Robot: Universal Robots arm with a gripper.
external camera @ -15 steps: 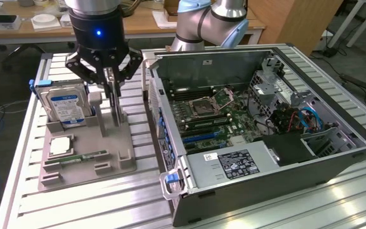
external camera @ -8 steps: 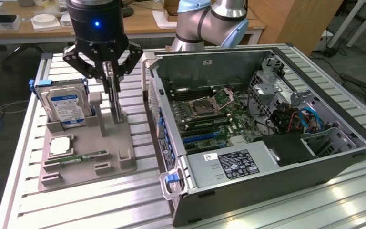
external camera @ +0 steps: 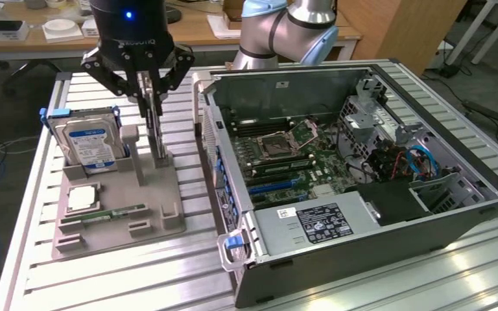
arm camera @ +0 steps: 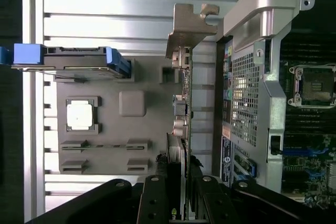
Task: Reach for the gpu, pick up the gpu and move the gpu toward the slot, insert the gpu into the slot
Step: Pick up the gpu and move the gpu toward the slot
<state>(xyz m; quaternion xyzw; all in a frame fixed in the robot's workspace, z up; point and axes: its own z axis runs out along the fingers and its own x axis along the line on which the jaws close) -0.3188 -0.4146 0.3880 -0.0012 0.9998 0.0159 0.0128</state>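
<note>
The gripper [external camera: 150, 91] [arm camera: 178, 174] has its fingers pressed together on the top edge of the gpu [external camera: 155, 133] [arm camera: 189, 24], pinching it from both sides. The card stands upright right beneath it, seated in the gray holder [external camera: 145, 188]. The slot [external camera: 275, 183] lies well to one side, on the green motherboard inside the open computer case [external camera: 456, 214].

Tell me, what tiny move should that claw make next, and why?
Probably a short straight lift, once its hold is sure: the claw straddles the top edge of the gpu, which stands upright in the gray holder, outside the open computer case.
</note>
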